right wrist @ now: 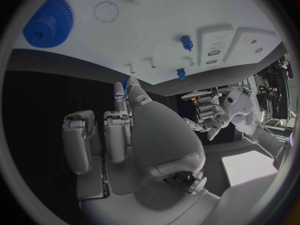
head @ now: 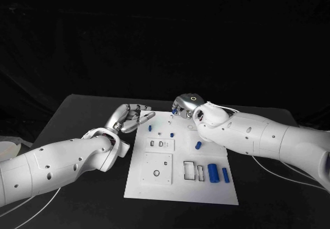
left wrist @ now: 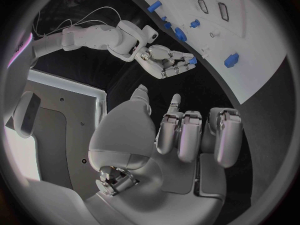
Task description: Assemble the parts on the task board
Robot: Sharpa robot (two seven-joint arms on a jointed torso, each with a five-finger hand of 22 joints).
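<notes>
The white board (head: 182, 164) lies in the middle of the black tabletop (head: 82, 107), with small blue parts scattered over it: two cylinders (head: 213, 172) lie side by side near its near right corner, a peg (head: 198, 145) leans at mid-board, a small piece (head: 171, 135) sits further up, and another (head: 150, 128) rests at the left edge. In the right wrist view a blue gear (right wrist: 49, 22) lies flat on the board. Several outlined slots (head: 189, 170) appear unfilled, so by the look of it the assembly has barely begun and most parts are yet to be seated. The right robot hand (head: 187, 106) hovers at the board's far edge, pinching a small blue part (head: 174, 111) between fingertips; the left wrist view shows that blue piece at its fingers (left wrist: 181, 66). The left robot hand (head: 130, 117) hangs just off the board's far left corner, released, fingers apart and holding nothing. Thin cables (head: 272, 167) trail over the tabletop beside the right arm, and the room behind is dark.
</notes>
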